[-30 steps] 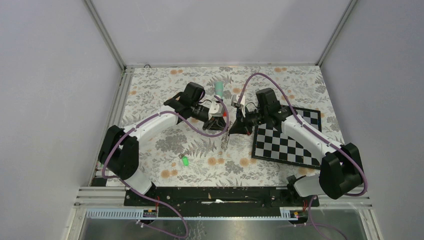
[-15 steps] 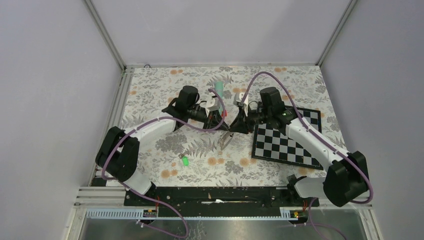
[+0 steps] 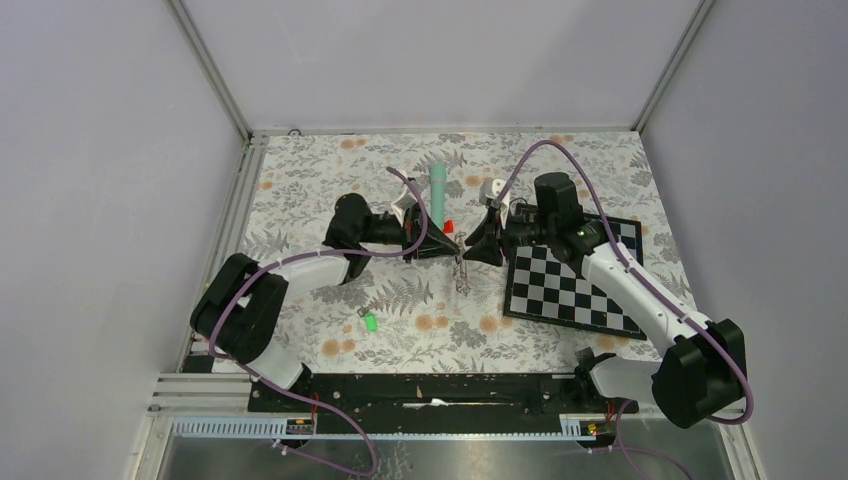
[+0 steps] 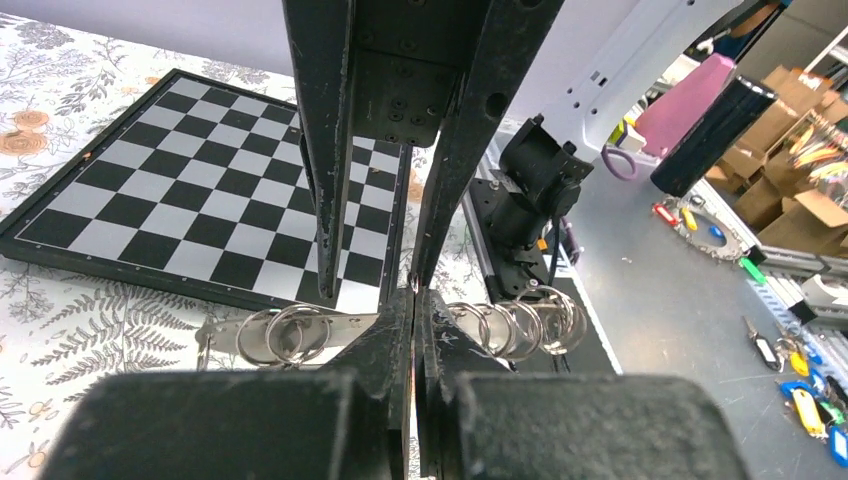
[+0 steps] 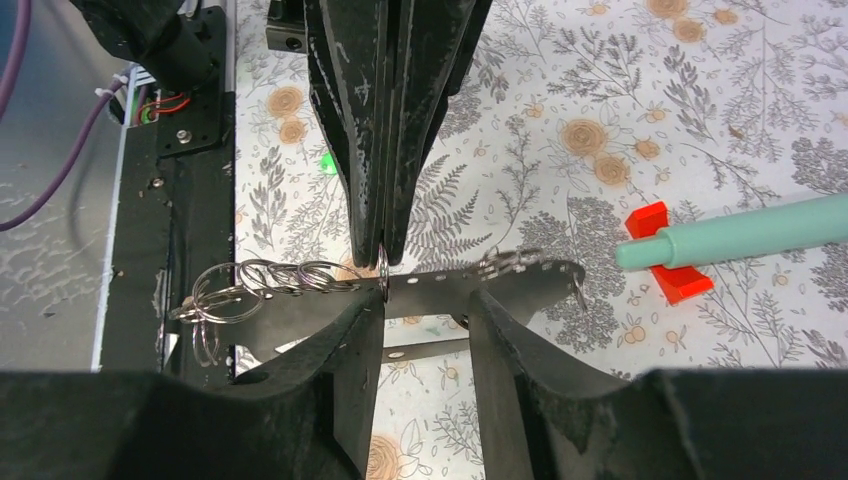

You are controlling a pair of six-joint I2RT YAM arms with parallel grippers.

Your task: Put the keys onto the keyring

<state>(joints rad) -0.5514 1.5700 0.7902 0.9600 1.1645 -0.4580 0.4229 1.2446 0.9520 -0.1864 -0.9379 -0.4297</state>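
The left jaws are pressed together and pinch the keyring (image 5: pixel 440 285) at about the middle of its flat metal strap. From that grip the strap runs out to either side, and a cluster of split rings (image 4: pixel 515 325) hangs on it at each side of the closed tips. The right jaws face the left jaws tip to tip and stand spread. In the right wrist view the strap crosses just in front of the gap between them, level with their tips, and neither side presses on it; I cannot tell whether it brushes them. From above, the keyring (image 3: pixel 460 272) hangs in the narrow space between the two sets of jaws and reaches out about level, well above the surface (image 3: pixel 320 190), on the near side of them. The green key (image 3: pixel 369 322) lies flat on the floral cloth, well apart from both jaws, on the near side of the left jaws and off toward the left arm's base. In the right wrist view it shows only as a green speck (image 5: pixel 327 162) beyond the left jaws. The darker key cannot be made out. A teal stick (image 3: pixel 438 188) lies just beyond the jaws on their far side, its red base (image 3: pixel 448 227) near the tips of the left jaws. A chessboard (image 3: pixel 570 285) lies beside the right jaws on their outer side, under the right arm.
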